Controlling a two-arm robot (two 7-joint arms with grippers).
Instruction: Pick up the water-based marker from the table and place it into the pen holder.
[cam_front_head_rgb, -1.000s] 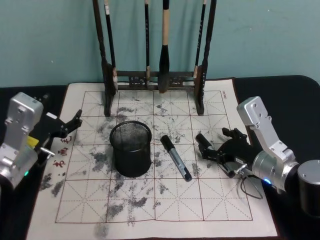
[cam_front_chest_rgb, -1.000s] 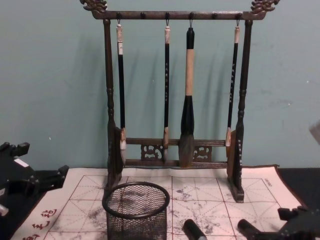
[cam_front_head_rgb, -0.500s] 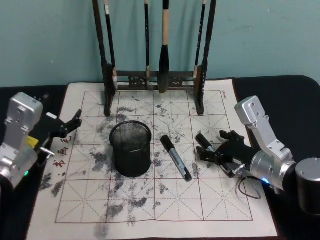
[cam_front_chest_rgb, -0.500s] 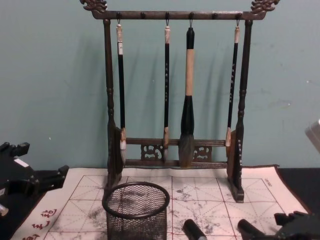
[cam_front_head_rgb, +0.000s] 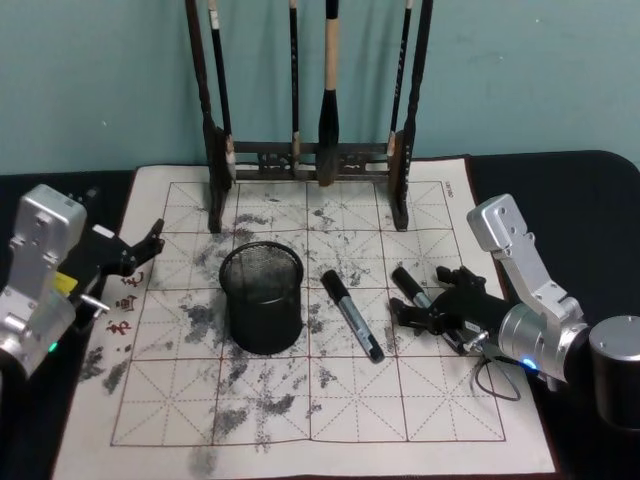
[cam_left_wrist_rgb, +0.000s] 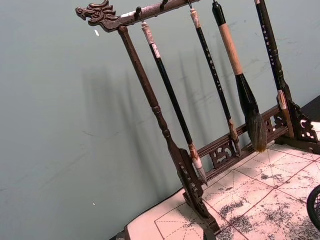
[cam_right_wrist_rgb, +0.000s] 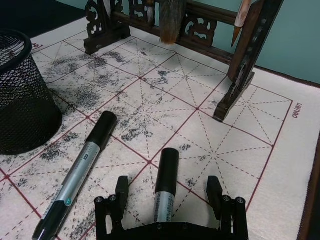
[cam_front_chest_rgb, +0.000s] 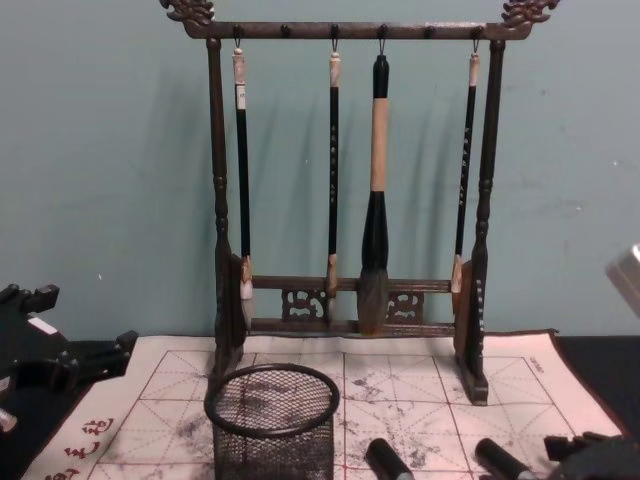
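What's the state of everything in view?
pen holder: upright, empty.
middle marker: capped, lying flat on mat.
right marker: capped, lying between open jaws, ungripped.
right gripper: around right marker, jaws open.
left gripper: parked at mat's left edge, jaws open.
brushes: hanging on rack.

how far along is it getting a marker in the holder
Nothing finished: the right-hand marker and the other marker lie on the mat; the pen holder looks empty. In hand: the right tool is open astride the right-hand marker, not gripping. The left tool is parked at the mat's left edge. Left: close, lift, drop it in.
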